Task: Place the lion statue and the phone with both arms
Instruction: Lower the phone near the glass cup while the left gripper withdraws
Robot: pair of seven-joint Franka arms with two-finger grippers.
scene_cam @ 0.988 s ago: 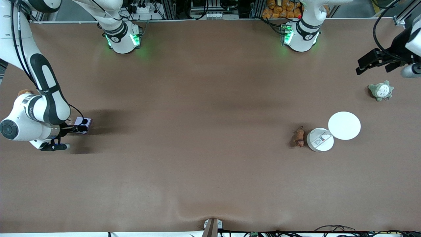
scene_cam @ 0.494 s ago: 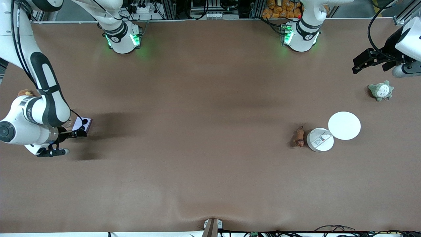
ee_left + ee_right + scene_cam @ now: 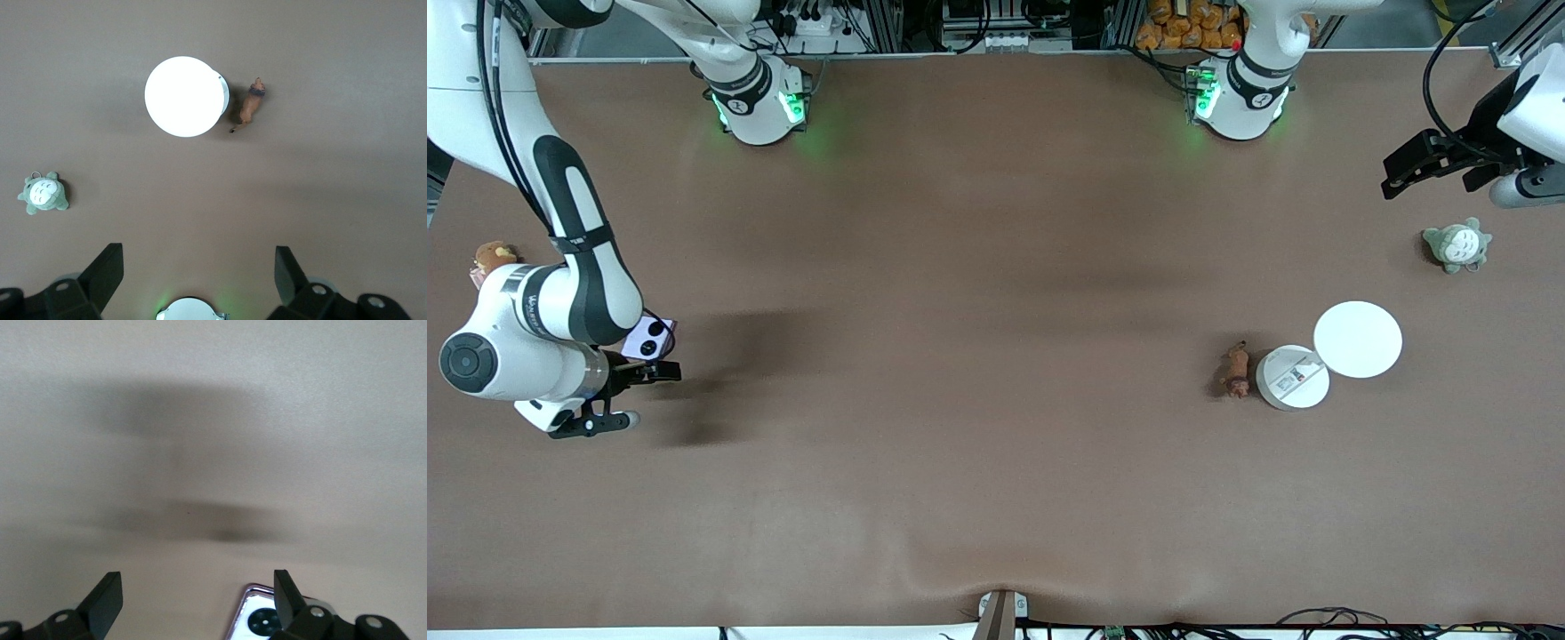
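Brown cloth-covered table (image 3: 978, 373), both arm bases lit green along its robot edge.

Right gripper (image 3: 660, 372) at the right arm's end of the table, low over the cloth, fingers (image 3: 107, 597) spread wide, nothing between them. The small square pale-lilac folded phone (image 3: 650, 337) lies flat on the table just beside it, two black camera circles up, partly tucked under the arm's wrist in the front view; the right wrist view catches only its corner (image 3: 261, 615) next to one finger. A round orange-brown plush toy (image 3: 491, 257) sits near the table edge at that same end, half hidden by the arm.

Left gripper (image 3: 1405, 171) up over the left arm's end of the table, fingers (image 3: 103, 272) wide apart and empty. A grey-green plush with pale belly (image 3: 1456, 244) lies nearest it on the cloth.

The tiny slim reddish-brown lion statue (image 3: 1235, 370) rests on the table, touching or just beside a small white round disc (image 3: 1291, 378), which bears a small printed label, too small to read. A larger plain white round disc (image 3: 1357, 340) overlaps that one's edge; from the left wrist view it covers most of the smaller disc, the statue (image 3: 251, 107) clear beside it.

Orange packets (image 3: 1192, 25) are stacked off the table near the left arm's base.
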